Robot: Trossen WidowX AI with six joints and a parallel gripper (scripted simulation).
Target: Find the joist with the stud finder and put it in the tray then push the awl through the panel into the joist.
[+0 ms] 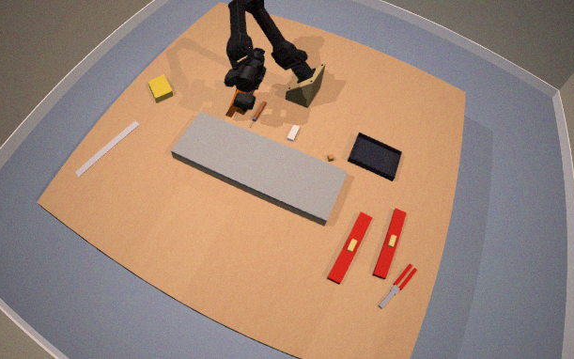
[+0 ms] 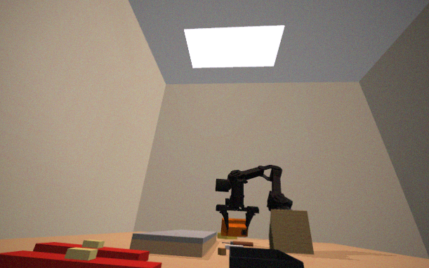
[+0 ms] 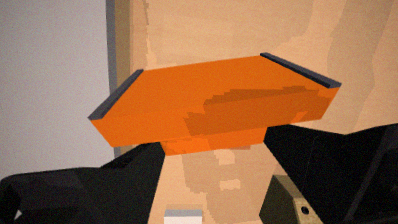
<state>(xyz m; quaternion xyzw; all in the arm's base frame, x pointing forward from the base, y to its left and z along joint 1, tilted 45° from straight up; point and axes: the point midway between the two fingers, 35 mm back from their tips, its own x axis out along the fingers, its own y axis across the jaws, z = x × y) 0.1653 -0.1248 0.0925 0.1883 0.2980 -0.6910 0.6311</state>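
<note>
The orange stud finder [image 1: 232, 111] [image 2: 234, 223] [image 3: 200, 95] is between the fingers of my gripper [image 2: 236, 229] [image 3: 211, 129]. The gripper is shut on it and holds it a little above the table, beside the panel's far left end in the top view. The grey floor panel [image 1: 259, 164] [image 2: 183, 235] [image 3: 55, 75] lies flat; no joist shows. The awl [image 1: 259, 111] [image 2: 241, 243], with a brown handle, lies on the table close to the gripper and is not seen in the wrist view. The black tray [image 1: 375, 155] [image 2: 257, 259] holds nothing visible.
A white block [image 1: 293, 132] [image 3: 183, 216] and a small brown cube [image 1: 331, 157] [image 2: 222, 251] lie between awl and tray. A wedge-shaped block [image 1: 307, 89] [image 2: 292, 231] stands by the arm's base. Two red levels [image 1: 348, 254] [image 1: 388, 254], pliers [image 1: 395, 288], a yellow block [image 1: 160, 87] and a pale strip [image 1: 107, 148] lie farther out.
</note>
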